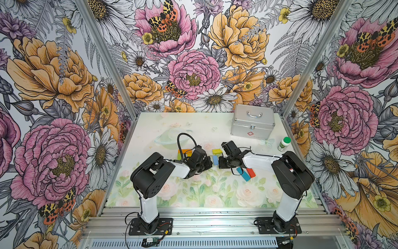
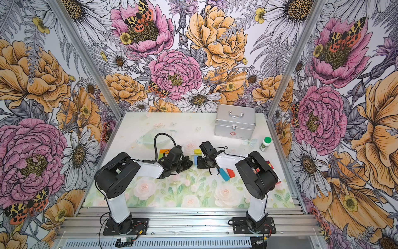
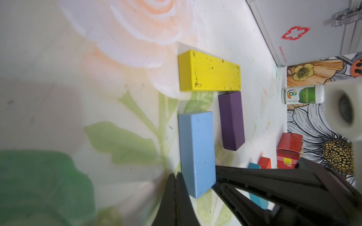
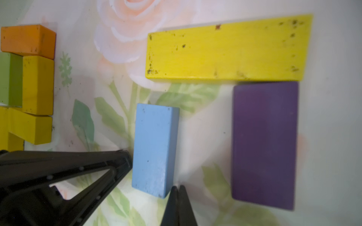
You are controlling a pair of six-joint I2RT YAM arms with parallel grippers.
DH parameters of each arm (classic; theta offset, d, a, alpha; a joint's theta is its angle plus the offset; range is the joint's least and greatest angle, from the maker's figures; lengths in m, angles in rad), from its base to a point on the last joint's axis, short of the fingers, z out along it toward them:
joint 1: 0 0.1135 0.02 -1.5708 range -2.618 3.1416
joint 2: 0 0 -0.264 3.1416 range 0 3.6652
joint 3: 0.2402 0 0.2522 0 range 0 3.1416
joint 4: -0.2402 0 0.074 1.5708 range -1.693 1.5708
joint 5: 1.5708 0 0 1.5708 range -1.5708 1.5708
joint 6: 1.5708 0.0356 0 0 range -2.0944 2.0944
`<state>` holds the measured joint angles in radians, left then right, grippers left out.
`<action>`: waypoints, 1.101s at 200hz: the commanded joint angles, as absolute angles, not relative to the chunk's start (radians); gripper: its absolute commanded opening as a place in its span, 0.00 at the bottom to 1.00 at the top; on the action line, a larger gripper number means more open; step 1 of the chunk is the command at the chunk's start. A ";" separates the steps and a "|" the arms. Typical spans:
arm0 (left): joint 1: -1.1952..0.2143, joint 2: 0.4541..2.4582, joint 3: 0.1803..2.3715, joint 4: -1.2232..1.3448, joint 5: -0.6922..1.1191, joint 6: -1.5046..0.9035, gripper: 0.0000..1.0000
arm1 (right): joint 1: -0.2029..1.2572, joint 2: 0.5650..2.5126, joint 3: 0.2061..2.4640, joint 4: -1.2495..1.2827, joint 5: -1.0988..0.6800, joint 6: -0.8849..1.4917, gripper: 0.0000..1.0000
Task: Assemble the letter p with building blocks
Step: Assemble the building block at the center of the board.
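Spare pile: orange block (image 4: 27, 39), green block (image 4: 9, 78) and small yellow blocks (image 4: 38, 85) are lying packed together off the outer side of the left gripper (image 3: 175, 176), well apart from its tips.
Left gripper: is sitting low over the mat (image 1: 193, 194) with fingers pinched together on nothing. Its tip is appearing to touch one long side of the light blue block (image 4: 154, 148).
Light blue block: is lying flat between the two grippers as the start of the stem. A gap is showing between its far end and the yellow bar (image 4: 227, 50).
Right gripper (image 4: 178, 188): is likewise pinched together and empty, sitting just beside the block's near corner on the opposite side.
Yellow bar: is lying crosswise ahead of both tips, forming the letter's top.
Purple block (image 4: 264, 142): is lying just outside the right gripper, parallel to the stem, its far end meeting the bar.
Blue block (image 1: 243, 175), red block (image 1: 251, 172): are waiting side by side behind the right gripper, beside its arm.
Step, judged: squaring the stem; the bowl's bottom and the lower stem are missing.
Risk, spin: the tips are meeting the block at different points along its length, so pushing together is likely to twist it.
Risk, knock-on: a hard shove toward the right gripper's side is liable to drive it into the purple block.
Risk, clash: the grippers are working close enough to strike each other.
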<state>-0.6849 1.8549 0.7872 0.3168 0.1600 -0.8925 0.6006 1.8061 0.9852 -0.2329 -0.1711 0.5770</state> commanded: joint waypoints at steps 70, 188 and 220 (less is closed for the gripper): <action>-0.687 1.897 0.808 0.347 0.196 -0.906 0.00 | 0.599 1.870 1.002 -0.188 -0.190 0.604 0.00; -0.681 1.904 0.822 0.348 0.206 -0.916 0.00 | 0.572 1.895 1.028 -0.189 -0.208 0.594 0.00; -0.681 1.909 0.829 0.347 0.207 -0.916 0.00 | 0.569 1.894 1.025 -0.190 -0.213 0.594 0.00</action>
<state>-0.6792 1.8809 0.8055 0.3412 0.1730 -0.9112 0.5686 1.8580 1.0206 -0.1734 -0.1967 0.5945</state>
